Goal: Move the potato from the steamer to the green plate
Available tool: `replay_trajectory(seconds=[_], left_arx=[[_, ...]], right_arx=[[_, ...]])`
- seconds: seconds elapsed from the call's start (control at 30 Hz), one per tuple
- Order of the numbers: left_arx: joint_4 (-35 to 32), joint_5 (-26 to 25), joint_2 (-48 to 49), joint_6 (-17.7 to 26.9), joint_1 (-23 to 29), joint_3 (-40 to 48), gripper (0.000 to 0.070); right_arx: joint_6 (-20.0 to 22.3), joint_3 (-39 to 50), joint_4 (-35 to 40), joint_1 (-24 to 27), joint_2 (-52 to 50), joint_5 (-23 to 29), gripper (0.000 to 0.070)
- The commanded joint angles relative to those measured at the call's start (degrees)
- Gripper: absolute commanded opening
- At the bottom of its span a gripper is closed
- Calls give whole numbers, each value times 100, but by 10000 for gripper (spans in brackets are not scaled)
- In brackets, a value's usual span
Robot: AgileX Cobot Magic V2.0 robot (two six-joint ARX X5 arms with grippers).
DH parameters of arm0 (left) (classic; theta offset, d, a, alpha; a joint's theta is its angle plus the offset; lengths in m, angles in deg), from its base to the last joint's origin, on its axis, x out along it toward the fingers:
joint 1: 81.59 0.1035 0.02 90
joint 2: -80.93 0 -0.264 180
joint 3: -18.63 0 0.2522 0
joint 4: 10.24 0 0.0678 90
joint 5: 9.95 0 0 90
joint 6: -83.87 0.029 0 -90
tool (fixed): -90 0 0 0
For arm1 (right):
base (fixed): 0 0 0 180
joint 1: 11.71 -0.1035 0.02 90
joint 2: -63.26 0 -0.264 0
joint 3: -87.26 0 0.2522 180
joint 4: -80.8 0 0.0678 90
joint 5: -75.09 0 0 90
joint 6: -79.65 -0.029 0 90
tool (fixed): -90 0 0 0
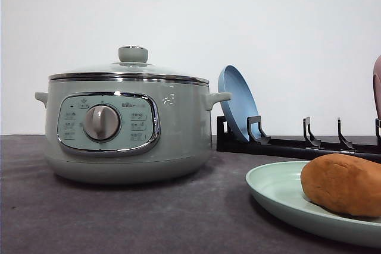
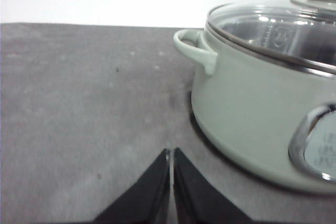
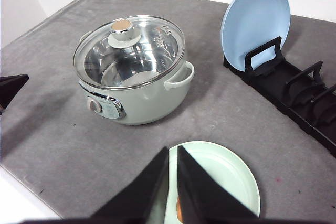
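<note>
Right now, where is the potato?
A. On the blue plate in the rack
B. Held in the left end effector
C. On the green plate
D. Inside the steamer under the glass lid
C: in the front view the potato lies on the green plate, while the steamer stands apart with its lid on.

1. Left gripper [image 2: 170, 182]: its two black fingers are pressed together, just a hairline seam between the tips, nothing held. It sits low over the desk [image 2: 79, 103].
2. Right gripper [image 3: 173, 182]: fingers nearly together too, thin gap, nothing between them. It's up high, angled downward.
</note>
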Motion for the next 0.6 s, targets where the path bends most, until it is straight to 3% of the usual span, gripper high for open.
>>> replay_trajectory(seconds=[0.0,0.1,0.57], left_arx=[[-89,64,17,19,24,116,3],[-76,292,17,-20,94,116,3],[-91,294,15,-15,166,116,3]], right_arx=[[-63,-90,52,-31,31,0,16],[-63,-90,52,-31,31,2,16],[-63,-90,52,-31,31,0,16]])
